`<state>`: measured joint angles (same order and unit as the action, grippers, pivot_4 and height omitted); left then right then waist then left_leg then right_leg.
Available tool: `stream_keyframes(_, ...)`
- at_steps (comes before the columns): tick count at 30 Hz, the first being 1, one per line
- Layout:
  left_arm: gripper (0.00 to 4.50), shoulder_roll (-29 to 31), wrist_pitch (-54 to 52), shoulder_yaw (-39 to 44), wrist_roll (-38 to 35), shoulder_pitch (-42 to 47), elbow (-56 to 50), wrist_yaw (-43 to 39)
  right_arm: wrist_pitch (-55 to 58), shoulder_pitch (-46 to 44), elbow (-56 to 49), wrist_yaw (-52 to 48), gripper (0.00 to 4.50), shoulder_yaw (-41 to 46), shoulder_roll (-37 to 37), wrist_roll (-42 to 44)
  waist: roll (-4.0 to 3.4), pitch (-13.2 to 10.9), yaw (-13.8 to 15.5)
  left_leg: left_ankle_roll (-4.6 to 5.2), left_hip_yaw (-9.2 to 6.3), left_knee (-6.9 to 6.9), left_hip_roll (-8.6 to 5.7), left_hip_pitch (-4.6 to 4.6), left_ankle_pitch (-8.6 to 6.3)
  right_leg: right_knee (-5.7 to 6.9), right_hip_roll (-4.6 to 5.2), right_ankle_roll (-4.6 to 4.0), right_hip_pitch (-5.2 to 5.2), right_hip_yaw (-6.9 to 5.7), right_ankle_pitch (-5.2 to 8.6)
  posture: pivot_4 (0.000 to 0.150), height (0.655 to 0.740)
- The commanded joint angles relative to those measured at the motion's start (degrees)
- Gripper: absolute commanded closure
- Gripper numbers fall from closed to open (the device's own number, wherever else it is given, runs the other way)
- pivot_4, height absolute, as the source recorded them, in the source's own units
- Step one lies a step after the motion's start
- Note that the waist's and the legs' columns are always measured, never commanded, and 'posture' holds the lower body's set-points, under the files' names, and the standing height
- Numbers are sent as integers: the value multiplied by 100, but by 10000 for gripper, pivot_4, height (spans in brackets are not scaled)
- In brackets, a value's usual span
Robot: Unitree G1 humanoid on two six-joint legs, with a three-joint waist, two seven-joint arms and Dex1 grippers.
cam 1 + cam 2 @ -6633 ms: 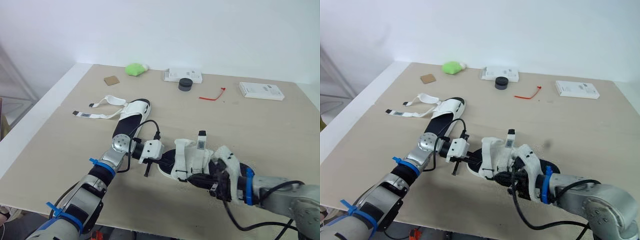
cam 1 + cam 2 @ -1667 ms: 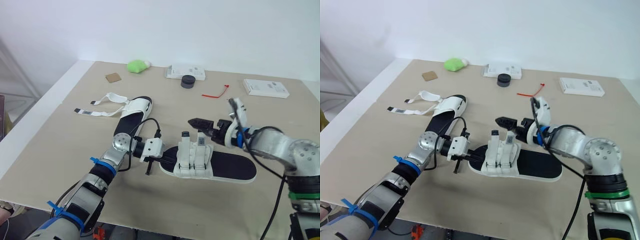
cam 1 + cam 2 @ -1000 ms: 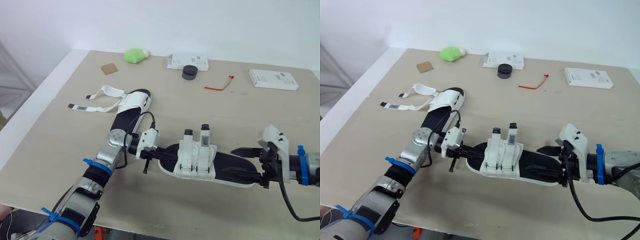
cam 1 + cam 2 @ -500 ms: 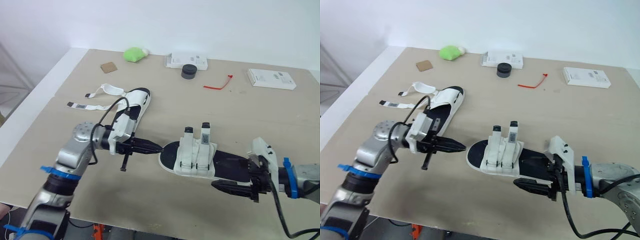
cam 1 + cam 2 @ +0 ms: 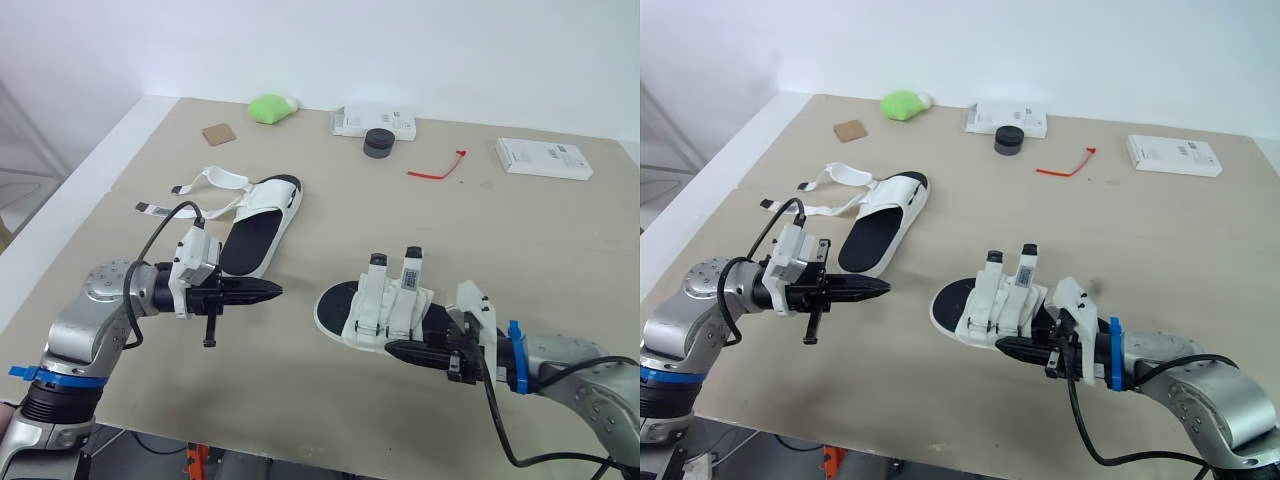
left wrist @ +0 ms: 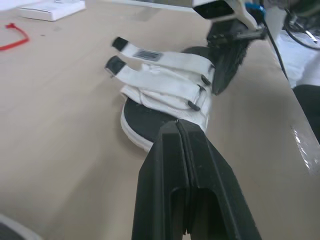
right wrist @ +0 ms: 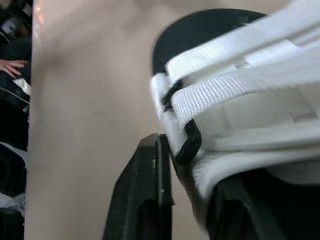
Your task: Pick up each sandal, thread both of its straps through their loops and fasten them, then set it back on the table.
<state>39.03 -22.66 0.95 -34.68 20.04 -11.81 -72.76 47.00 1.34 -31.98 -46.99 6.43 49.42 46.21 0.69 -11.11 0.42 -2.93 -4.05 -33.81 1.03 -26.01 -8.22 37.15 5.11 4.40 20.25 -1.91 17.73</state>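
A: Where the table (image 5: 520, 250) runs along its near edge, what is entered first?

B: Item one: right gripper (image 5: 395, 349), set against the near side of the fastened sandal (image 5: 385, 305), just beside a black loop (image 7: 187, 145). Grip: cannot tell. The sandal lies by the near edge, right of middle, with both straps threaded and their tabs standing up.

A: Next?

B: Item two: left gripper (image 5: 272, 290), fingers (image 6: 170, 165) pressed together, empty. It hovers over the near-left part of the table, apart from both sandals. Item three: open sandal (image 5: 255, 225), mid-left. Its straps (image 5: 222, 178) are loose and trail toward the left edge.

A: Far edge?

B: Brown card (image 5: 216, 133), green lump (image 5: 270, 106), white box (image 5: 375, 122) with a black puck (image 5: 378, 144) before it, red tie (image 5: 436, 168), and a second white box (image 5: 543, 158) toward the far-right corner.

A: Hazards?

B: Judged likely:
- The right gripper may snag that loop and loosen a strap, or shove the sandal toward the near edge.
- The left gripper, unless it parts first, may push the open sandal rather than take it.
- The loose straps may drag or catch.
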Motion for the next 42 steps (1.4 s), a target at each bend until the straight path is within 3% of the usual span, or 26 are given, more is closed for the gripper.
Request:
stream_keyframes(1, 45000, 228, -310, 289, -331, -230, -428, 70, -48, 25, -85, 19, 44036, 85, -134, 96, -1, 0, -3, 0, 1, -1, 2, 1, 0, 2, -1, -1, 0, 3, -1, 1500, 7400)
stream_keyframes(10, 45000, 405, -864, 767, -853, -706, -1060, 650, 43, -1249, 1613, 1091, 44580, 1577, -255, 150, -5, -2, -2, -11, 9, -19, 24, 0, 40, 11, -21, -21, 12, 17, -50, 1500, 7400)
stream_keyframes(17, 45000, 270, -1013, 947, -1055, -1087, -1552, 1280, -475, -2473, 3850, 2504, 44580, 1099, -476, -1621, -7, -1, -7, -11, 19, -16, 51, -1, 59, 13, -52, -76, 28, 33, -97, 1500, 7400)
stream_keyframes(23, 45000, 287, -964, 957, -1002, -1241, -1687, 1476, -441, -3290, 5124, 3407, 44580, 1213, -1207, -2072, -4, 5, -167, -19, 69, -14, 74, 13, 70, 71, -77, -85, 69, 95, -103, 1500, 7400)
stream_keyframes(28, 45000, 291, -989, 1001, -1034, -1283, -1728, 1603, -251, -3338, 5034, 3293, 25143, 1412, -1420, -1830, 1, 5, -148, 12, 89, -14, 74, 37, 100, 84, -77, -76, 68, 125, -108, 1500, 7400)
stream_keyframes(30, 45000, 292, -1005, 1002, -1058, -1271, -1735, 1641, -183, -3267, 4867, 3168, 15304, 1384, -1381, -1823, 1, 6, -146, 16, 92, -14, 74, 37, 113, 84, -77, -77, 69, 133, -116, 1500, 7400)
stream_keyframes(34, 45000, 303, -1023, 1034, -1100, -1212, -1662, 1693, 100, -3080, 4403, 2538, 830, 1504, -1091, -1536, 1, 5, -144, 19, 97, -14, 74, 37, 117, 84, -78, -80, 72, 142, -123, 1500, 7400)
stream_keyframes(38, 45000, 310, -1116, 1124, -1225, -1073, -1557, 1783, 415, -2619, 3739, 1595, 830, 1646, -453, -1164, -1, 5, -121, 19, 102, -10, 72, 26, 117, 85, -79, -91, 84, 148, -142, 1500, 7400)
stream_keyframes(42, 45000, 286, -1296, 1249, -1374, -930, -1450, 2012, 534, -1433, 2648, 260, 830, 1807, 322, -725, -3, 5, -145, 20, 109, 2, 74, 16, 116, 91, -82, -83, 107, 155, -140, 1500, 7400)
